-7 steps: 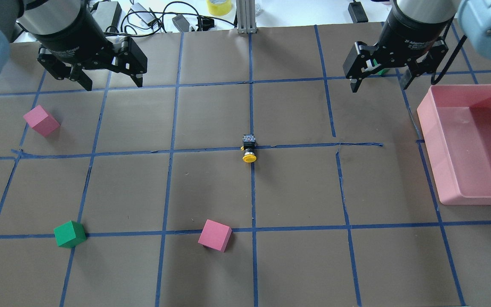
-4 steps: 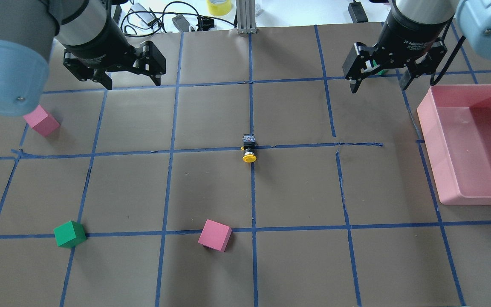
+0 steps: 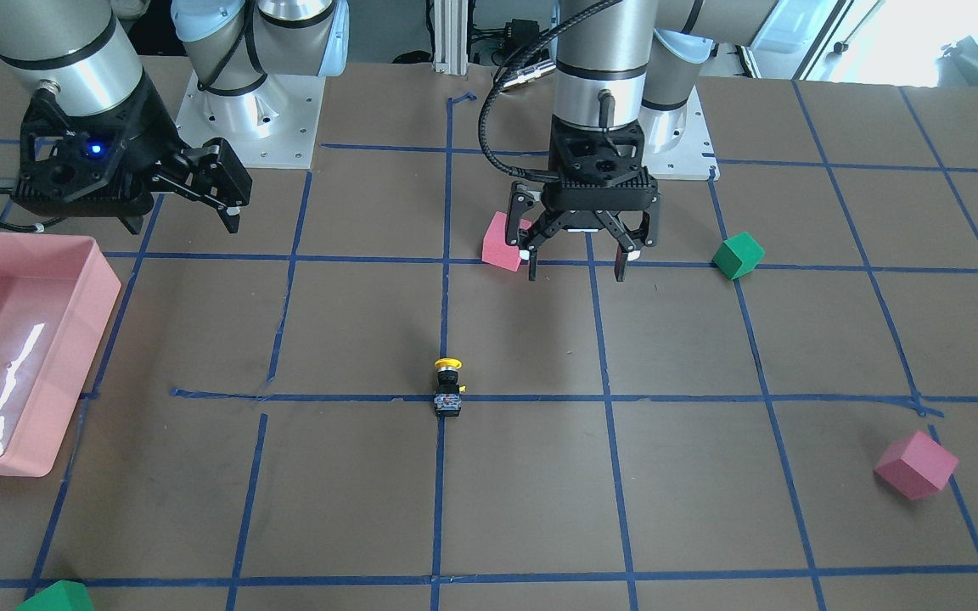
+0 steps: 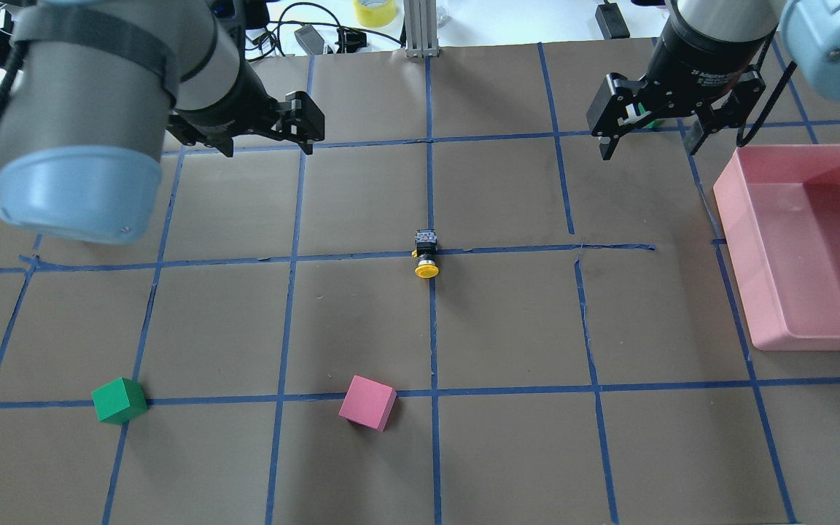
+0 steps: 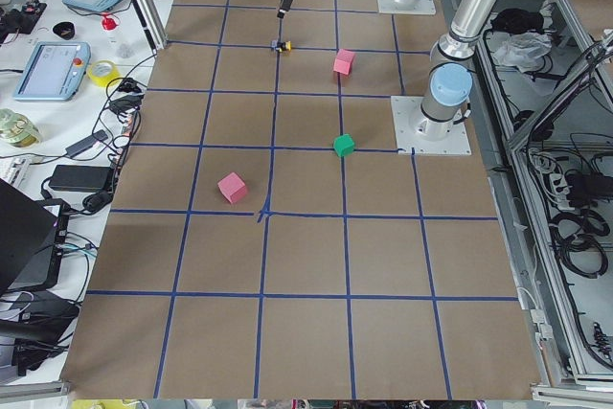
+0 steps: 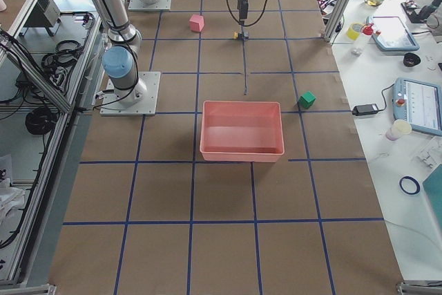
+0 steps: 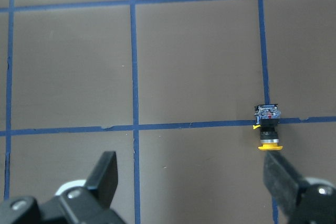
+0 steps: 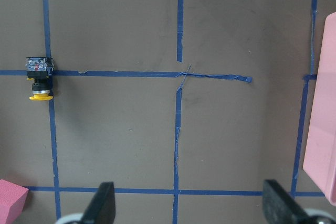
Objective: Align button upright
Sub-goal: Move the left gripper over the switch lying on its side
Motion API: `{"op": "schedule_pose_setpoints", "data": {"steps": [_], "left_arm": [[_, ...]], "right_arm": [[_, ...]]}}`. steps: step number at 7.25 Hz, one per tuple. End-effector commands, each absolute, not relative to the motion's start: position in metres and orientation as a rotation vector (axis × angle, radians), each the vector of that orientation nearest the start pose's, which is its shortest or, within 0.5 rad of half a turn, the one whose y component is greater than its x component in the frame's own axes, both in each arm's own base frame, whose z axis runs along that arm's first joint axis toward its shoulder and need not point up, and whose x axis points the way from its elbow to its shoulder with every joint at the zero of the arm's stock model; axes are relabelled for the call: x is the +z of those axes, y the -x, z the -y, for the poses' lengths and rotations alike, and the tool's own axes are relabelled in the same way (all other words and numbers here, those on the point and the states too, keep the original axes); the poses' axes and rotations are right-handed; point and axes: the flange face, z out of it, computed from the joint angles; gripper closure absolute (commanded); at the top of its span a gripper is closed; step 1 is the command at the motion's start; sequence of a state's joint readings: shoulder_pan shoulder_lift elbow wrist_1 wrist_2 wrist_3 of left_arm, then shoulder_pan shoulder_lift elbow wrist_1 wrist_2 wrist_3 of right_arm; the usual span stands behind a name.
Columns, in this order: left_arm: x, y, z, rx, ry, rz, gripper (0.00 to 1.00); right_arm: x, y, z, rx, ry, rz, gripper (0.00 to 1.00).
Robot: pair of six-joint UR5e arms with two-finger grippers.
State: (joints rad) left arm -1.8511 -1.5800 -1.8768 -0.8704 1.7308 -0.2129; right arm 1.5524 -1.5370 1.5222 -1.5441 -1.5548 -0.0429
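Observation:
The button lies on its side at the table's centre, on a crossing of blue tape lines, its yellow cap toward the robot. It also shows in the front view, the left wrist view and the right wrist view. My left gripper is open and empty, above the table, to the left of the button. In the front view the left gripper hangs above the tape line. My right gripper is open and empty at the far right, next to the pink bin.
A pink bin stands at the right edge. A pink cube and a green cube sit near the robot's side. Another pink cube lies far left, hidden under my left arm in the overhead view. A green cube lies beyond the right gripper.
My left arm has swung right toward the table's middle, its gripper still open. The right arm and the button have not moved.

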Motion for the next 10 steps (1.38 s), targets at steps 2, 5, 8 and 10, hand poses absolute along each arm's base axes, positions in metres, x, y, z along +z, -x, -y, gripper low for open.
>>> {"op": "schedule_pose_setpoints", "data": {"steps": [2, 5, 8, 10], "left_arm": [[0.347, 0.297, 0.425, -0.817, -0.021, -3.026, 0.0], [0.284, 0.299, 0.406, -1.08, 0.032, -3.005, 0.0], [0.238, 0.325, 0.399, -1.116, 0.164, -2.94, 0.0], [0.214, 0.336, 0.4, -1.056, 0.188, -2.988, 0.0]], "right_arm": [[0.491, -0.126, 0.507, 0.021, 0.038, -3.126, 0.0], [0.49, -0.124, 0.507, 0.024, 0.038, -3.132, 0.0], [0.49, -0.123, 0.508, 0.026, 0.036, -3.13, 0.0], [0.489, -0.123, 0.508, 0.026, 0.036, -3.131, 0.0]]}}
